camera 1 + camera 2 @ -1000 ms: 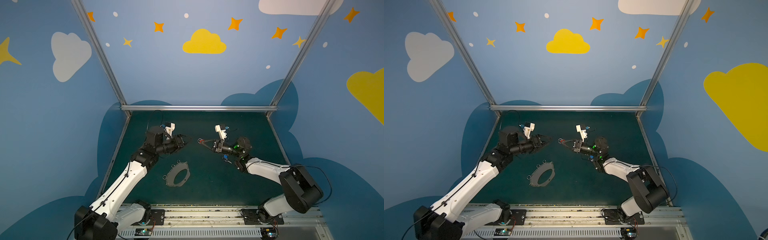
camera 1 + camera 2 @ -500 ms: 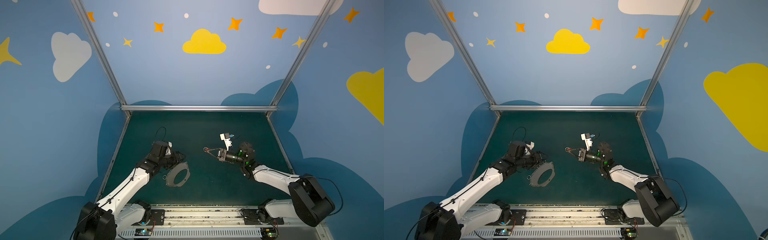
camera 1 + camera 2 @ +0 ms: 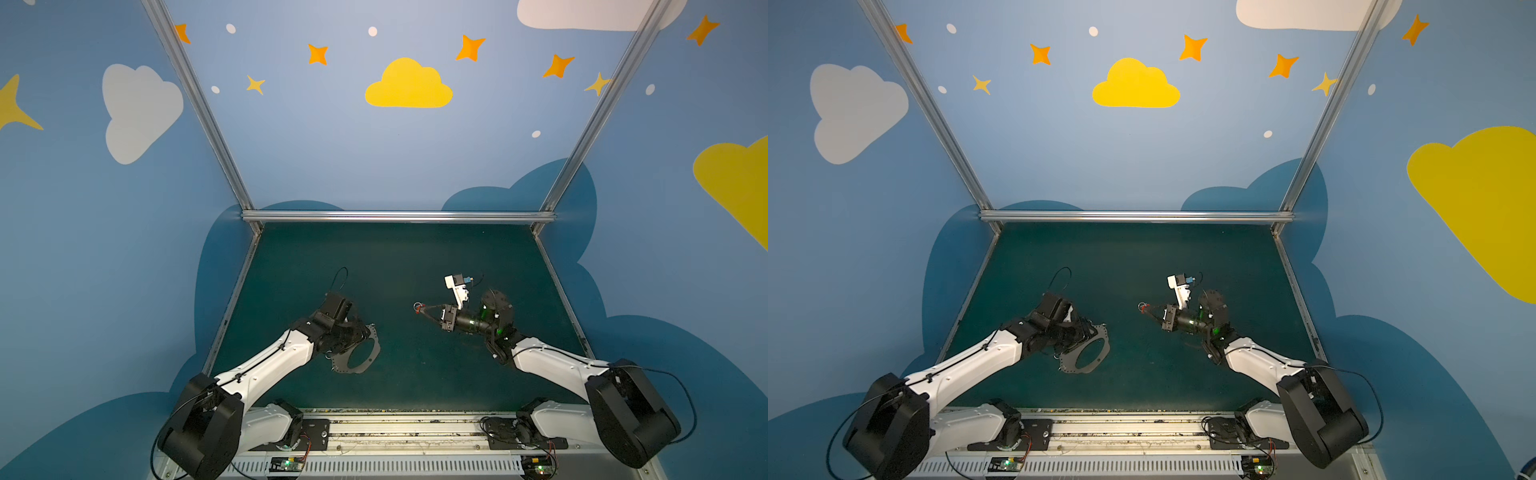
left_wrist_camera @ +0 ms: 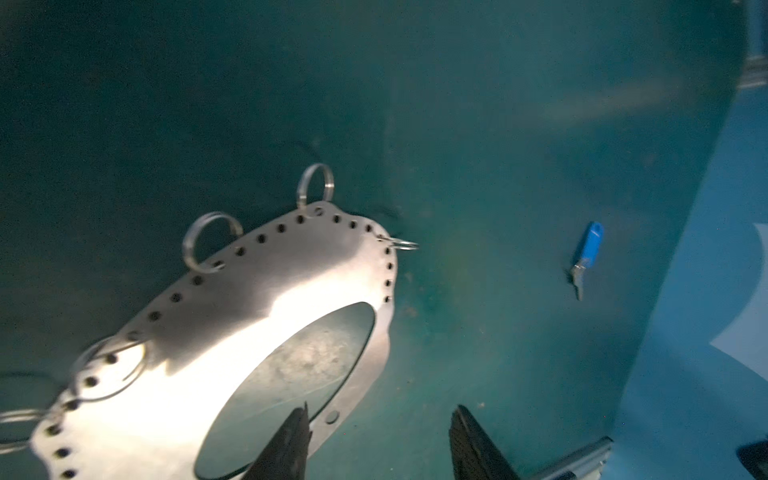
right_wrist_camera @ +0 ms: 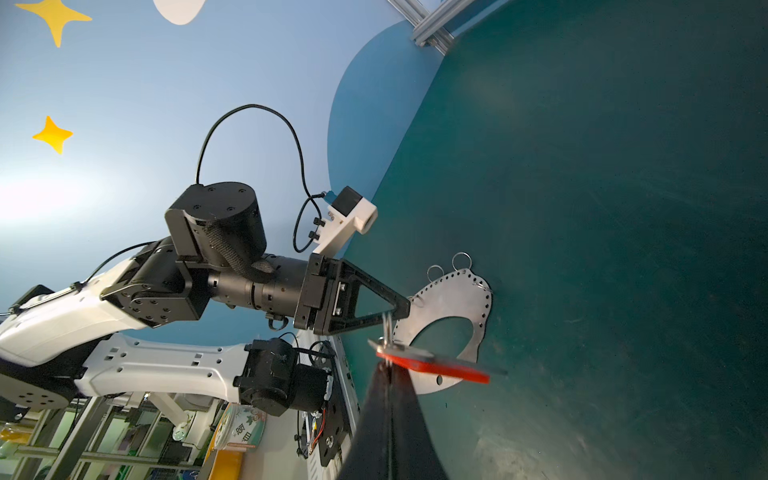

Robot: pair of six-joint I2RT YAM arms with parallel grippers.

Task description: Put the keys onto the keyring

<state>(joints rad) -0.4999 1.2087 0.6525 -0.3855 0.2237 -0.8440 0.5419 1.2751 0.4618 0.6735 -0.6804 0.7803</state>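
Left gripper (image 4: 380, 415) lowered: jaws apart above flat grey oval metal keyring (image 4: 291, 266), grasp pending; right gripper (image 5: 388, 370) pinches red-tagged silver key (image 5: 440, 366).

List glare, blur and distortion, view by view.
Left wrist: harsh glare whites out the keyring, its near end smeared, blue key soft. Right wrist: red key blurred up close, strong fisheye. Both top views: sharp, dim mat, splayed frame posts.
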